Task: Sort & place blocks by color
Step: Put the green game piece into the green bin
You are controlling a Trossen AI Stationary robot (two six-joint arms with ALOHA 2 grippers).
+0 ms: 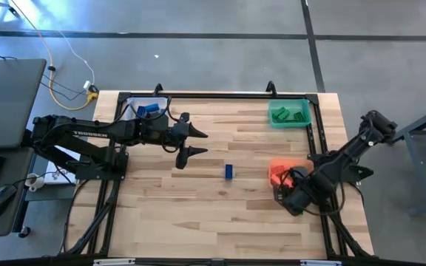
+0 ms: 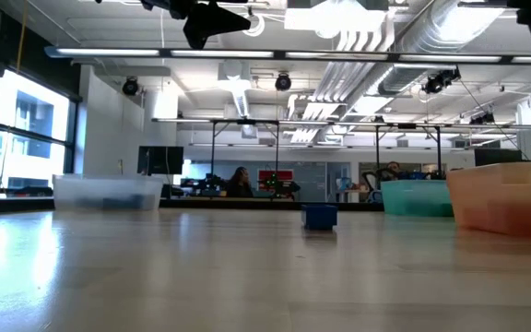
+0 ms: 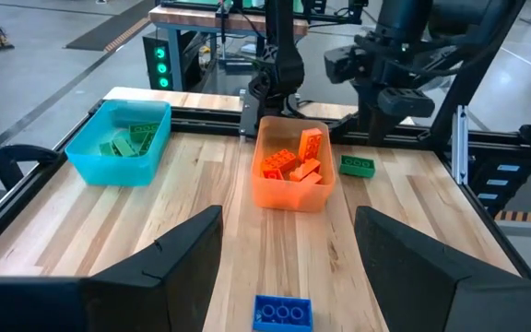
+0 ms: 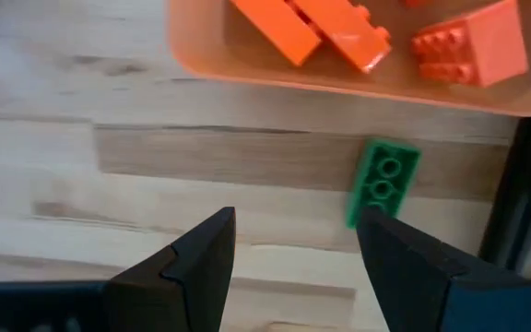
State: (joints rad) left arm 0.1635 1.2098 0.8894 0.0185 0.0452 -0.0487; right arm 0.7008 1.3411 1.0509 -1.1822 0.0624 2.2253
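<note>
A blue block (image 1: 228,171) lies flat on the table's middle, just ahead of my open left gripper (image 1: 191,142), which hovers above the wood; the blue block (image 3: 282,314) shows between its fingers. A green block (image 4: 383,180) lies flat on the table beside the near side of the orange bin (image 4: 275,69). My right gripper (image 4: 293,249) hangs over that spot, pointing down, open and holding nothing. The orange bin (image 3: 291,189) holds several orange blocks (image 3: 293,161).
A green bin (image 1: 288,114) with green blocks stands at the far right. A clear bin (image 1: 145,108) with blue blocks stands at the far left, behind my left arm. A black frame rail (image 1: 318,140) runs along the table's right edge. Bare wood lies toward the near edge.
</note>
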